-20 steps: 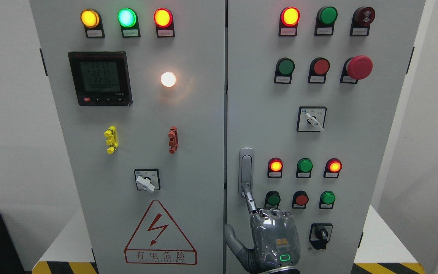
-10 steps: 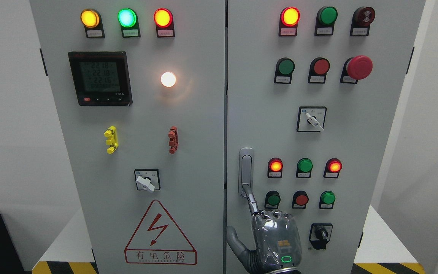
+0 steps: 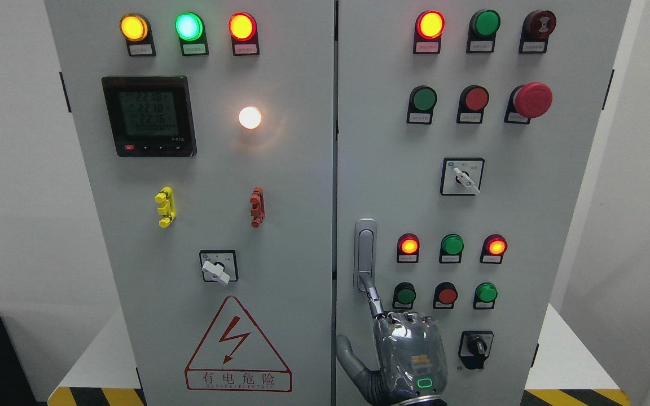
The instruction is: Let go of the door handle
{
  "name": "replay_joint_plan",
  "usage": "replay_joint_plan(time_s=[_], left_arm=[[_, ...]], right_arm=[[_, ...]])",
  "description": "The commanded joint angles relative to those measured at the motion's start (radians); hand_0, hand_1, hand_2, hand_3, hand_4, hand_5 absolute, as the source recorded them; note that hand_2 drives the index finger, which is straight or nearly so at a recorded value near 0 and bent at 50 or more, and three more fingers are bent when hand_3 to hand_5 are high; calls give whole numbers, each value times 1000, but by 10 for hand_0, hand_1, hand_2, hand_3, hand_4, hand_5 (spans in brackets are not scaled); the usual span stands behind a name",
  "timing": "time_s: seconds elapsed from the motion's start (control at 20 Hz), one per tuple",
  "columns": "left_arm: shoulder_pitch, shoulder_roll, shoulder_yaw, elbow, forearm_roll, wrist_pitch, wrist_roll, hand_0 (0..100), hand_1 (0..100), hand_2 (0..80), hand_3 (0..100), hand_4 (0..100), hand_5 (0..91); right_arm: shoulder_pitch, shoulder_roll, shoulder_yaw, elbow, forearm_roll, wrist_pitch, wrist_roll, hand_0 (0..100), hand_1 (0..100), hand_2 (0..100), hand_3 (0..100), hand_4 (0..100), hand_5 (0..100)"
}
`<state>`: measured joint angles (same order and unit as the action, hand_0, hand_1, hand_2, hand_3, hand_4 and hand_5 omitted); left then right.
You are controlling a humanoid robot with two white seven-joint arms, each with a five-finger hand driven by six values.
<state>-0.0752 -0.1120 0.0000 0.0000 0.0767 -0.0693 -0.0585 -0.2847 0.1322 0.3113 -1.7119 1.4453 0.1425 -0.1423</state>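
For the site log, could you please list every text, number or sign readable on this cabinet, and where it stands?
"有电危险": under the bolt in the red warning triangle, left door.
"2216": third row of the meter display; upper rows unclear.
Button label plates and selector switch lettering: too small to read.

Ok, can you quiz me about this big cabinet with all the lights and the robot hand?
1. True or false: the door handle is on the right-side door.
2. What colour is the outline of the warning triangle? A red, B blue, C green.
3. Fill in: the right hand points up at the handle's ____ end.

Key: 1 true; 2 A; 3 lower.
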Motion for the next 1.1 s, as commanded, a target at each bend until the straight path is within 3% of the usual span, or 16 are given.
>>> replay_joint_plan(time_s=[0.0, 1.05], left_arm=[[0, 0, -21, -20, 0, 0, 0, 0, 0, 22, 93, 12, 0], [0, 0, -21, -20, 0, 0, 0, 0, 0, 21, 92, 13, 0]], right_arm=[[4, -2, -1, 14, 1, 0, 3, 357, 302, 0, 1000, 995, 967], [21, -8, -3, 20, 0, 0, 9, 355, 302, 13, 1000, 996, 968]])
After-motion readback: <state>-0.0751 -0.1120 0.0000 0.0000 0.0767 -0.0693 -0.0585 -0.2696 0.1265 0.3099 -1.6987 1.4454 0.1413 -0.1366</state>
